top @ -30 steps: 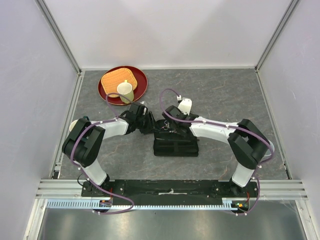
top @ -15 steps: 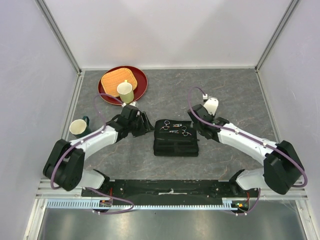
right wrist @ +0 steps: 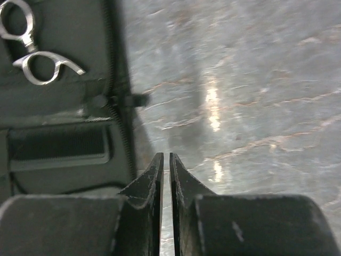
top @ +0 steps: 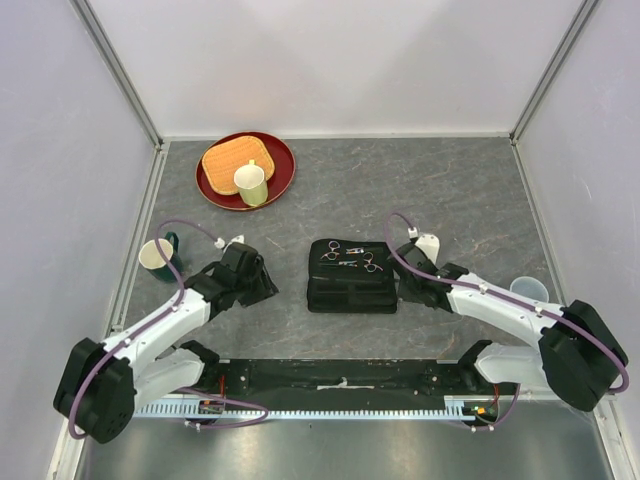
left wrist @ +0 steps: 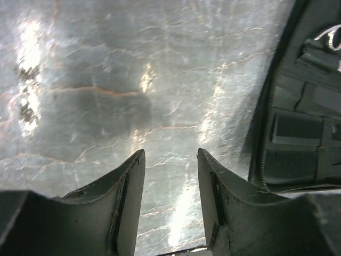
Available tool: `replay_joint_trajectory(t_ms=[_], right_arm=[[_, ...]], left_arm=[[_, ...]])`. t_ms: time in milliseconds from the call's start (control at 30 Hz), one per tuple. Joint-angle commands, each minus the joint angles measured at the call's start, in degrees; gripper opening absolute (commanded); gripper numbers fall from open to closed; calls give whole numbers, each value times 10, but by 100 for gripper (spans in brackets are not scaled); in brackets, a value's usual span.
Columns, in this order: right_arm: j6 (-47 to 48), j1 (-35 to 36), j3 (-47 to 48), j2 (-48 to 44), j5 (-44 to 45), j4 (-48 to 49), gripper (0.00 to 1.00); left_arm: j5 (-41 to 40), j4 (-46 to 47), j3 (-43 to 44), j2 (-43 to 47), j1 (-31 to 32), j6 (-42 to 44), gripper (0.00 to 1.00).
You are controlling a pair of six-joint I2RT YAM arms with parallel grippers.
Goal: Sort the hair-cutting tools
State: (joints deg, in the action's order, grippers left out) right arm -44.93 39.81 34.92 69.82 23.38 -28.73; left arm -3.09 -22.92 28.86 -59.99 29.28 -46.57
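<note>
A grey, marble-patterned table [top: 450,190] fills the floor of a booth with plain pale walls [top: 330,60] and metal corner posts. Seen from above, one round red tray [top: 285,165] sits near the far left corner, carrying one orange square mat [top: 225,158] and one pale yellow cup [top: 250,183]. One dark green mug with a cream inside [top: 155,255] stands at the left edge, and one clear plastic cup [top: 528,290] at the right edge.

One black rectangular zip case [top: 350,295] lies open at the table's centre. Two small silver metal scissors [top: 348,258] rest on its far half. A ribbed black strip [right wrist: 58,144] in the near half may be a comb.

The left gripper [left wrist: 169,154] hovers left of the case, fingers spread, nothing between them. The right gripper [right wrist: 165,156] is just right of the case, fingers almost pressed together and empty.
</note>
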Motion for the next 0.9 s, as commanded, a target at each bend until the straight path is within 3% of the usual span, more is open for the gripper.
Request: replay_joint_trajectory(t_ms=[0, 267, 400, 567, 700, 867], right_arm=[[12, 20, 1, 10, -77, 60, 14], [14, 87, 16, 72, -172, 151, 8], [30, 113, 31, 98, -228, 254, 14], [68, 127, 118, 147, -294, 258, 22], [89, 132, 196, 141, -233, 131, 27], [106, 106, 205, 89, -67, 108, 55]], left_arm=[[-37, -46, -15, 39, 1, -43, 50], [-17, -75, -28, 48, 1, -50, 47], [-17, -68, -35, 48, 1, -51, 47], [-7, -33, -49, 34, 1, -52, 47], [-3, 13, -59, 21, 1, -46, 47], [-9, 70, -61, -14, 1, -37, 47]])
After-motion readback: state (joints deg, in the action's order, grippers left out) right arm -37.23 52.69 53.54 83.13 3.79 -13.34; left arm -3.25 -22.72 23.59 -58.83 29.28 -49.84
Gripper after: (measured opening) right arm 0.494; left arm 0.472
